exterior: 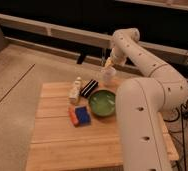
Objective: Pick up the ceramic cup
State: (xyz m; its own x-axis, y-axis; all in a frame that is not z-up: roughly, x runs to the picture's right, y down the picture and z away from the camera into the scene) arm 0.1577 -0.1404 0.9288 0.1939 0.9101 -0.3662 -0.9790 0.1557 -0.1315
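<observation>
The ceramic cup is a small pale off-white cup standing upright at the far edge of the wooden table, just behind the green bowl. My gripper hangs directly above the cup's rim, very close to it. The white arm curves in from the right and covers the right part of the table.
A small white bottle and a black box stand left of the cup. A blue and orange sponge lies in front of the bottle. A dark wall with a ledge runs behind the table.
</observation>
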